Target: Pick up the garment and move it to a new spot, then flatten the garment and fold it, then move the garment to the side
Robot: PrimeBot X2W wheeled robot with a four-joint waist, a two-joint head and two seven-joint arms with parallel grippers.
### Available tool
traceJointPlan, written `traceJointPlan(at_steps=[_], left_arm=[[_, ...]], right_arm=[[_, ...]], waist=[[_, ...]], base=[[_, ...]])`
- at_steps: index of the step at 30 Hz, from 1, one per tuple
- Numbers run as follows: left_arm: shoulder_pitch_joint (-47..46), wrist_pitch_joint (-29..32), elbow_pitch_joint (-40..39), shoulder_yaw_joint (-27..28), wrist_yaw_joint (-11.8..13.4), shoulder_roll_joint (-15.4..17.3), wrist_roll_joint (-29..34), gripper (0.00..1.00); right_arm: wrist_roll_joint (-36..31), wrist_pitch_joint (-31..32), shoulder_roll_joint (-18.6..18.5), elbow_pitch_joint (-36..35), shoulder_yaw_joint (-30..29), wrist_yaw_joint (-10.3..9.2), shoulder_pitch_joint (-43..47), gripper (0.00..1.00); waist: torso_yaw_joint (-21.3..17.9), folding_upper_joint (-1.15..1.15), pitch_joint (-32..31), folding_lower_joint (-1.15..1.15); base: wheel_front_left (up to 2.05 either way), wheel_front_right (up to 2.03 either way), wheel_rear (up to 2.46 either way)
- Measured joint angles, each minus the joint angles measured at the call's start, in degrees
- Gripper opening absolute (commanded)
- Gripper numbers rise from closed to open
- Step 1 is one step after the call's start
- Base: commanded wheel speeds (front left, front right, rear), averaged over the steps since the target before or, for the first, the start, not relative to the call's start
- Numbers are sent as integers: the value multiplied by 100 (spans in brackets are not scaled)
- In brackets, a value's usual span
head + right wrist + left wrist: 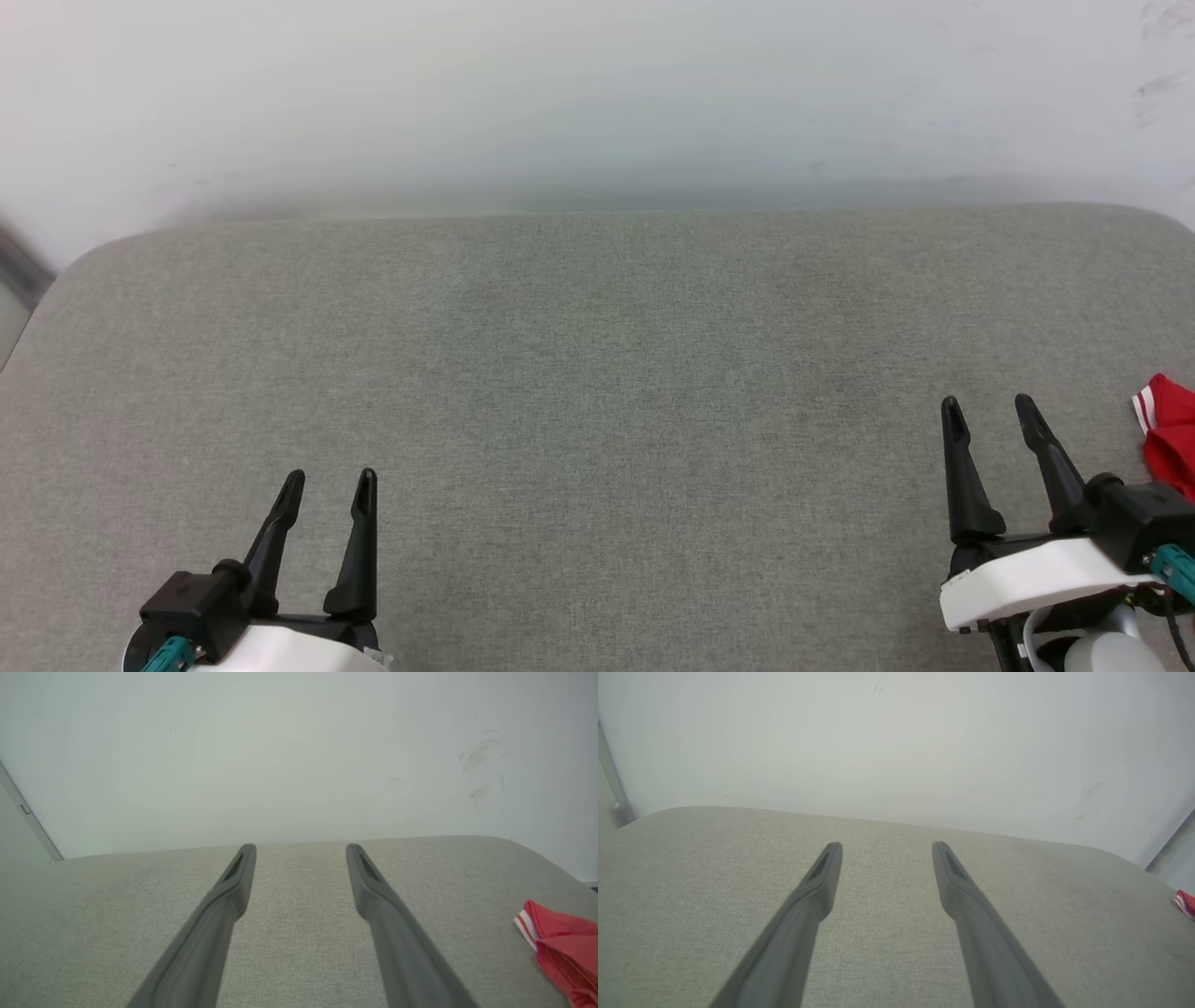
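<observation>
A broad grey fabric cushion (597, 373) with rounded far corners takes up the lower part of the head view, its far edge running along a pale, lightly scuffed wall (597, 93). The garment (1172, 439) lies at the cushion's right edge. It shows as a bunched red fold with a band of red-and-white striped trim (1141, 411) facing the cushion's middle. The rest runs out of the picture, so how it lies past that edge cannot be told.

The left gripper (331, 478) hangs over the cushion's near left part, its two dark fingers spread wide and pointing towards the cushion's far edge. In the left wrist view those fingers (822, 877) stand well apart with grey weave between them, and a sliver of red cloth shows at the cushion's far right side.

The right gripper (988, 403) is over the cushion's near right part, closer to the far edge than the left one and leaning slightly. Its jaws are also wide apart and grip nothing. It stands just beside the garment, on the side towards the cushion's middle, without touching it. In the right wrist view the fingers (233, 882) frame grey fabric up to the cushion's far edge, and the red fold rests on the cushion's right side — striped edge turned towards the fingers, apart from them. Neither gripper's fingertips touch the cushion.
</observation>
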Motion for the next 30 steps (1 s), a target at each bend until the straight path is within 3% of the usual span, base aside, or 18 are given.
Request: traceJointPlan(at_steps=[15,16,22,30], left_arm=[[8,0,-94,201,0,-141,145,100],[8,0,-102,197,0,-144,136,0],[104,30,144,160,0,-214,74,0],[88,226,263,174,0,-219,-755,0]], right_arm=[[54,-5,0,5,31,-1,42,100],[78,-3,0,5,43,-1,43,0],[187,33,1,264,55,0,159,0],[1031,229,1,339,16,0,171,0]], waist=[[-12,0,-26,0],[-11,0,-23,0],[-11,0,-20,1],[-18,0,-32,0]], base=[[0,0,0],[0,0,0],[0,0,0],[0,0,0]])
